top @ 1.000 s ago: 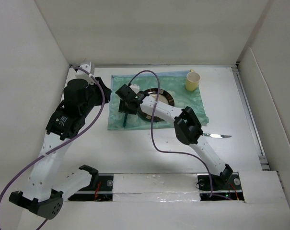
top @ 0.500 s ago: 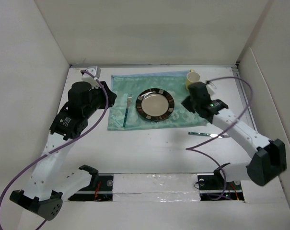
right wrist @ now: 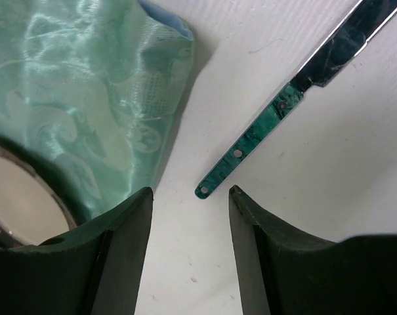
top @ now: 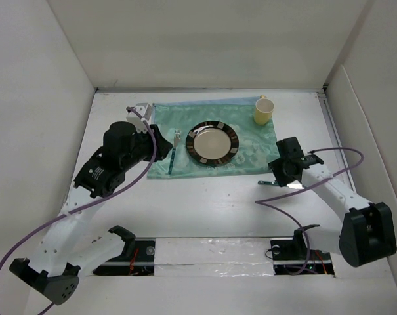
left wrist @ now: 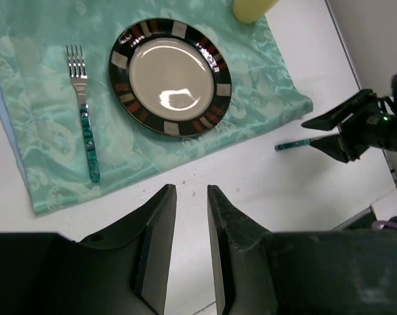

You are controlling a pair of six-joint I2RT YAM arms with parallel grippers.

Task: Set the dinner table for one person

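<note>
Right end effector point(right wrist: 190, 191) hovers spread over the knife point(right wrist: 270, 125) handle, by the near right corner of the mat point(right wrist: 86, 79) on the white worktop point(top: 205, 203); we see the left end effector point(left wrist: 191, 191) narrowly parted, empty.

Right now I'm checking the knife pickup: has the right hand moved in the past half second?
Yes. The right hand moved down the view, from beside the pale yellow mug to over the green-handled metal knife.

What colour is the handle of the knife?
The knife handle is mottled green with small rivets; best seen from the right wrist.
</note>
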